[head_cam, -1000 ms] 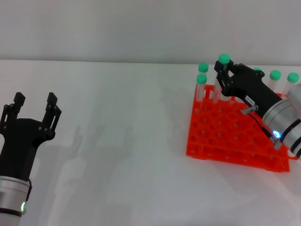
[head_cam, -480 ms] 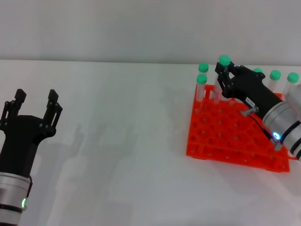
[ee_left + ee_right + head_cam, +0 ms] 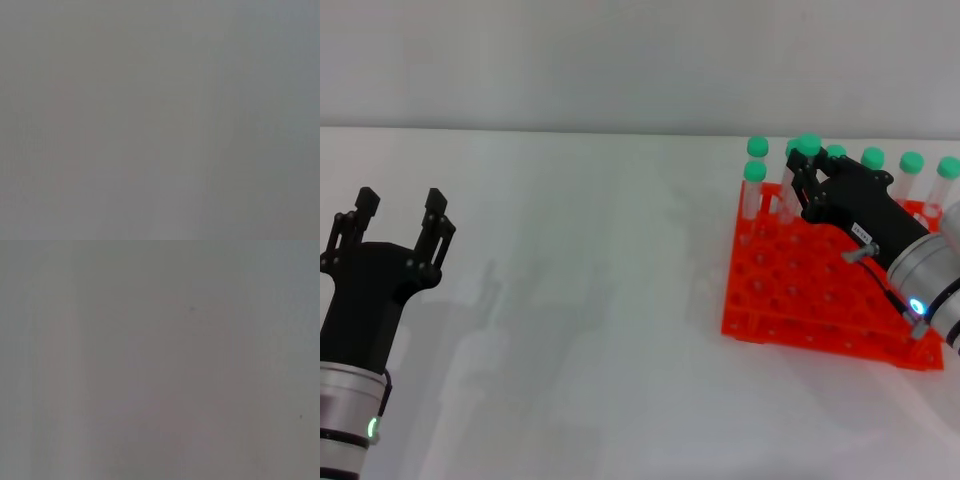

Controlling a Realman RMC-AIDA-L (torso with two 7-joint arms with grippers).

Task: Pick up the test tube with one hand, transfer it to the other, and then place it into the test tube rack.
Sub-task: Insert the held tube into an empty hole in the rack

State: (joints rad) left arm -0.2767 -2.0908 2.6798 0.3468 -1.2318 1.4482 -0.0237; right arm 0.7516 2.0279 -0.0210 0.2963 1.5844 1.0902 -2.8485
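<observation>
Over the bright orange-red plastic rack [image 3: 800, 290], the right black two-fingered gripper [image 3: 804, 178] had clamped an upright, green-capped clear plastic tube [image 3: 807, 150] at the back row; the left black gripper [image 3: 395, 215] waited well apart, fingers spread.

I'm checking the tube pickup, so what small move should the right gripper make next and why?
Probably a short move straight down. The right gripper sits at the back row of the test tube rack, its fingers around a green-capped test tube, seemingly closed on it. The tube is still held above its neighbours, so lowering it into the rack comes first. The left gripper waits open, far left.
</observation>
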